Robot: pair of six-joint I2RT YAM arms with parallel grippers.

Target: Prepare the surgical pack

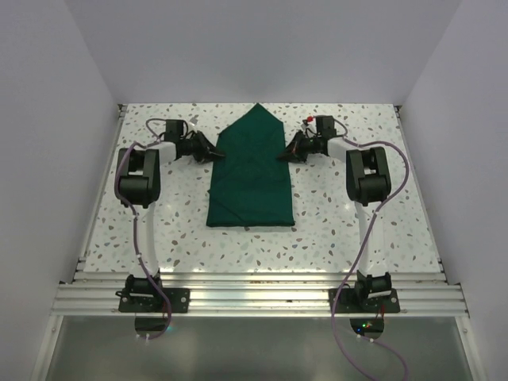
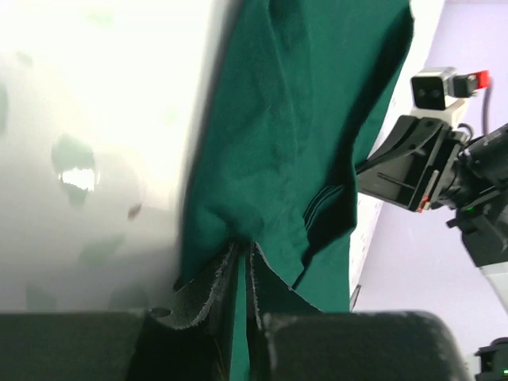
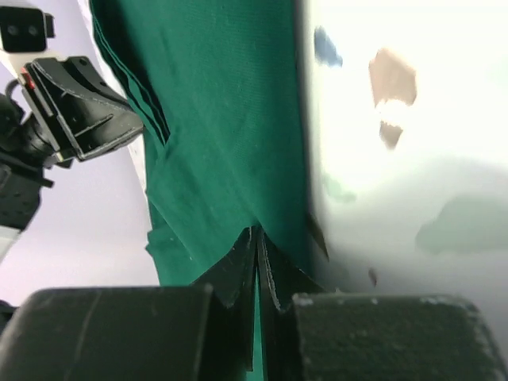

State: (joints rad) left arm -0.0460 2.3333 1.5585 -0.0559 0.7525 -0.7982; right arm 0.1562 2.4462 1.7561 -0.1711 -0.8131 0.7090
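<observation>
green cloth (image 1: 250,182) folded, point at 12 o'clock | left gripper (image 1: 214,152) pinches its 9 o'clock edge | right gripper (image 1: 283,157) pinches its 3 o'clock edge

Top view high, looking down, wrist views close, facing each other, sharing green cloth (image 2: 294,119)

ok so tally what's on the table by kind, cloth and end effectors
green cloth: 1
end effectors: 2, the left end effector and right end effector, each shut on a side edge of the cloth
total: 3
</observation>
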